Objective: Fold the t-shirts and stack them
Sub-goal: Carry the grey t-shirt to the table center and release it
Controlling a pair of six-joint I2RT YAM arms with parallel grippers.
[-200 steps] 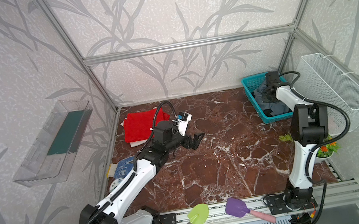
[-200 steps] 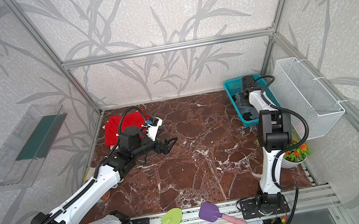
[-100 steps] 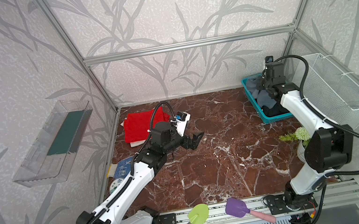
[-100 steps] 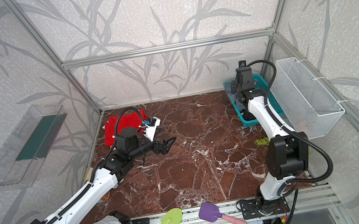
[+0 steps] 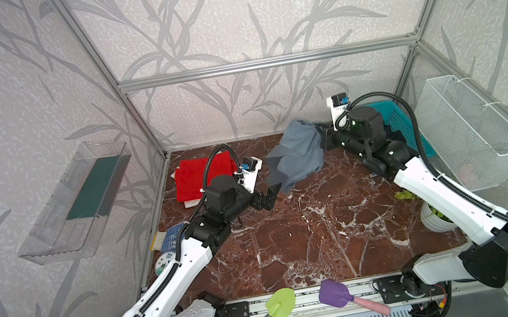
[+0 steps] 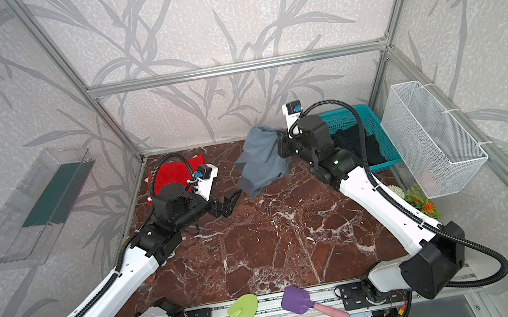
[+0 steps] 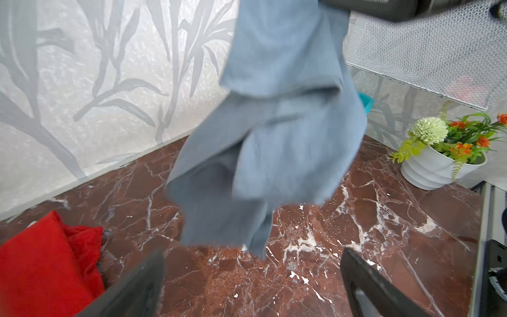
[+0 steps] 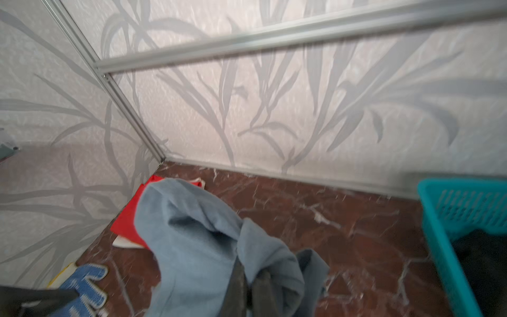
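Jaws on the right arm are pressed together on a bunched fold of the grey-blue t-shirt (image 5: 297, 155), holding it up at the upper centre of both top views so the cloth hangs in loose folds toward the bench (image 5: 293, 236); whether its lowest tip touches the marble cannot be told. Holding it high probably lets the weight of the shirt pull it open so that a second corner can be found. The left jaws are spread wide and aimed at that lower hem, just beside it, seemingly ready to take a second hold. The red t-shirt (image 5: 193, 180) lies folded at the upper left of the bench, tight against the back corner, which leaves the middle open as a folding place. The black t-shirt (image 6: 355, 146) sits in the teal basket (image 6: 377, 131) at the upper right, not yet folded. Open room is widest across the centre and lower part of the bench. Edges to mind are the basket wall just behind the right arm, the wire basket (image 5: 471, 130) on the right wall, the flower pot (image 7: 439, 170) at the right edge, and the dotted glove (image 5: 172, 239) at the left edge.
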